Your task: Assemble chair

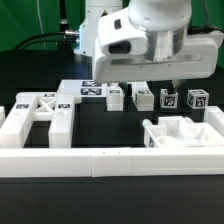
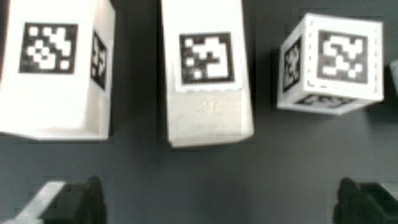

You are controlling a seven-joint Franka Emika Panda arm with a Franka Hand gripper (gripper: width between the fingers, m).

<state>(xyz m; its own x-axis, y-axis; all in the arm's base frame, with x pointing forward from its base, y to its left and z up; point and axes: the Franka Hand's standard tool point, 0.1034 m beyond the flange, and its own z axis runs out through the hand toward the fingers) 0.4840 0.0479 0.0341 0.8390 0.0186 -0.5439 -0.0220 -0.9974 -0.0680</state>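
Several white chair pieces with black-and-white tags lie on the black table. A row of small blocks [image 1: 143,98] [image 1: 168,98] [image 1: 196,100] stands at the back. A large cross-braced panel [image 1: 35,115] lies at the exterior view's left. A boxy open piece [image 1: 180,132] sits at the front right. My gripper [image 1: 157,78] hangs above the row of blocks, its fingers mostly hidden by the wrist. In the wrist view the gripper [image 2: 222,200] is open and empty. Beyond it, apart from the fingers [image 2: 71,200], lie a wide block [image 2: 63,70], a bar [image 2: 214,80] and a cube-like block [image 2: 338,65].
The marker board [image 1: 92,91] lies flat at the back, left of the blocks. A long low white border rail [image 1: 110,162] runs along the front of the table. Cables and a green backdrop are behind the arm.
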